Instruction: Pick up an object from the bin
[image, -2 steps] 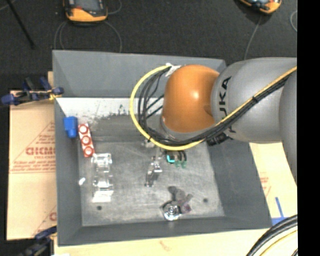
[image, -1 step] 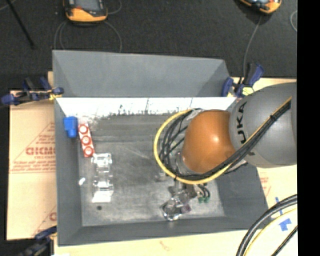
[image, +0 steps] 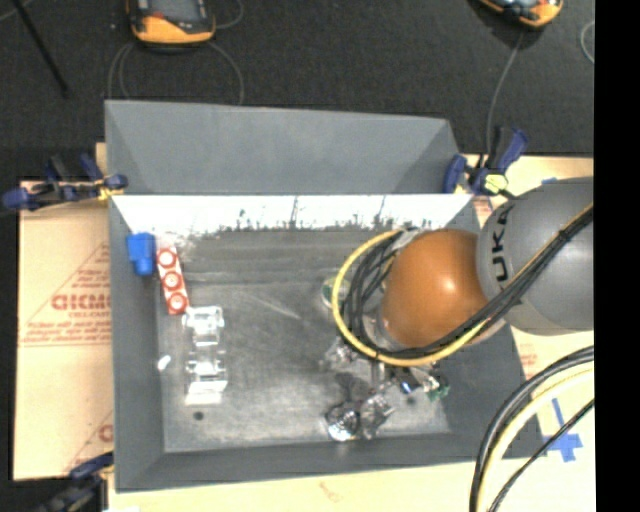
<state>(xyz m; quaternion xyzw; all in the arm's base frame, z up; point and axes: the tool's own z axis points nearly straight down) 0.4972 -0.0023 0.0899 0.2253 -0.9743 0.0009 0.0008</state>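
My gripper (image: 362, 400) is low in the bin's front right part, close to the floor and under the arm's orange cover. A small shiny piece (image: 341, 429) shows at its lower end; I cannot tell whether it is a loose thing or part of the gripper. A pale greenish clear thing (image: 329, 292) lies just left of the cables, behind the gripper. At the left of the bin, well away from the gripper, lie two clear plastic pieces (image: 204, 325) (image: 206, 381).
A red strip with white circles (image: 172, 279) and a blue block (image: 140, 252) lie in the back left corner. The arm and its cable loops cover the bin's right side.
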